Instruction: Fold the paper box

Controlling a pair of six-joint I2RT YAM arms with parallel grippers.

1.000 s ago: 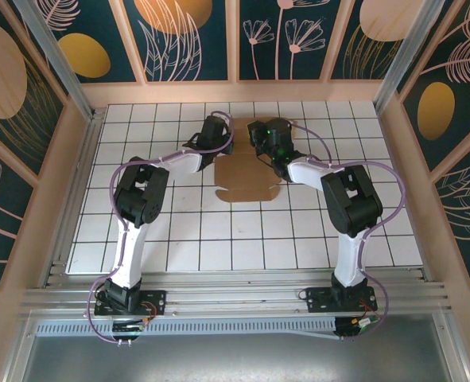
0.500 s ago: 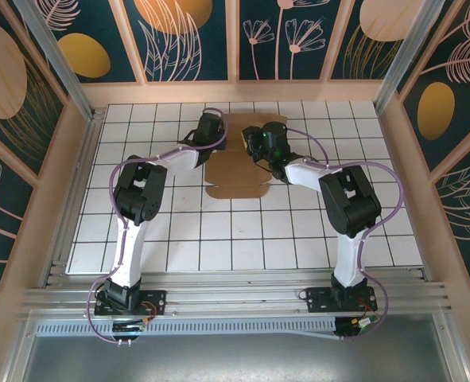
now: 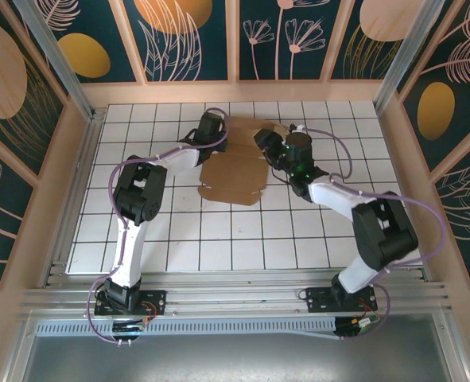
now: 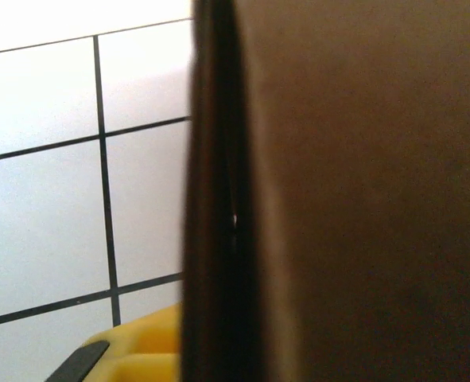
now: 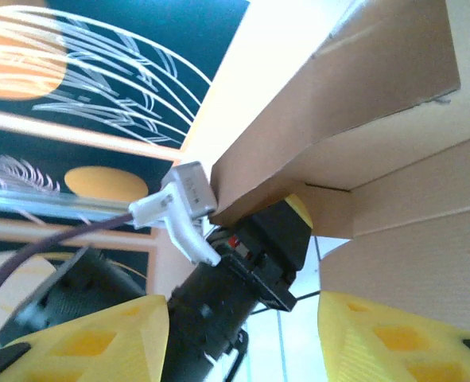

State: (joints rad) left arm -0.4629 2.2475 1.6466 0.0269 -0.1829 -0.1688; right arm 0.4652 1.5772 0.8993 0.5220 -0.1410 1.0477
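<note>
We take this for a robotics lab, a closed test cell. The table (image 3: 219,239) is a white board ruled in a black grid; two robot arms (image 3: 139,199) are bolted to aluminium rails (image 3: 235,296) at its near edge, and printed leaf-pattern panels (image 3: 191,40) in pale frames wall in its other three sides.

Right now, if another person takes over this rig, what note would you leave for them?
The left pincer is shut on the far left edge of the paper box.
The right pincer is open and holds nothing; it hangs beside the far flap.
The box is partly folded on the far middle of the table.
Done: the far flap is raised.
Left: fold the other flaps and close the box.
</note>
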